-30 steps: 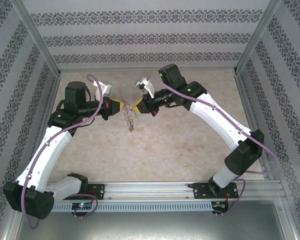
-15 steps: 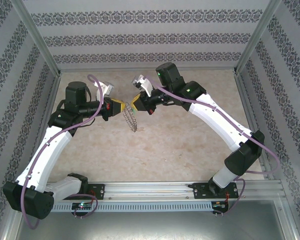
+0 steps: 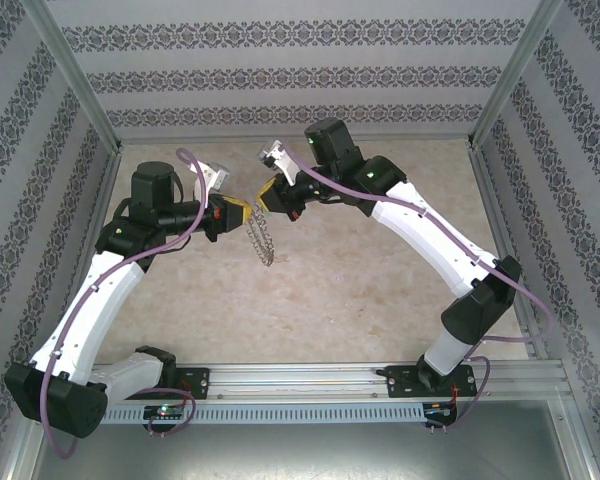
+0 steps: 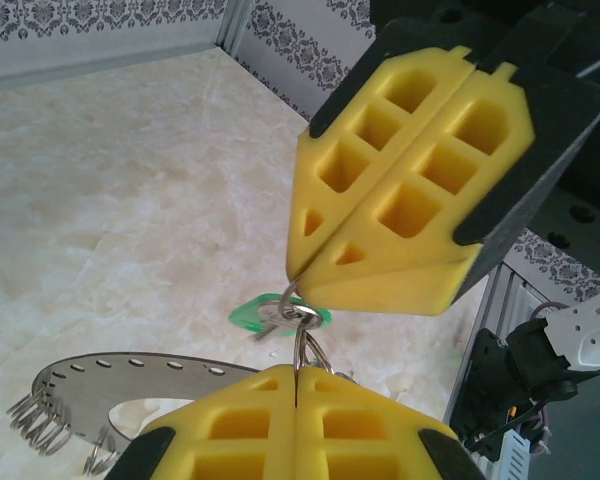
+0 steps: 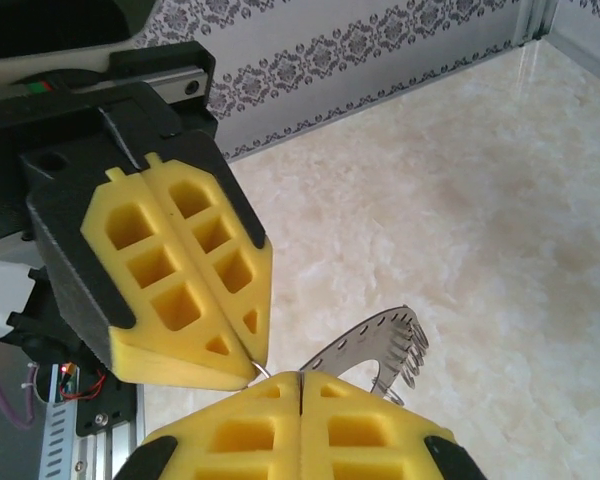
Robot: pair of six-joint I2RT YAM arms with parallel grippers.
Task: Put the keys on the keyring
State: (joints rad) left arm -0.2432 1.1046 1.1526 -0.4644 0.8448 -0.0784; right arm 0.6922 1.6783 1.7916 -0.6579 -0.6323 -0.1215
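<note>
The left gripper point(image 3: 246, 214) is clenched on the keyring point(image 3: 263, 243), which hangs edge-on from its tips above the table point(image 3: 360, 300). The keyring's long axis drops from the fingers toward the near side and a little to the right. The right gripper point(image 3: 262, 199) meets it tip to tip, fingers squeezed shut on a thin wire loop at the head of the key point(image 4: 248, 316), which sits between the two pairs of tips with its green head lying crosswise in the left wrist view; I cannot tell which way its blade points.
</note>
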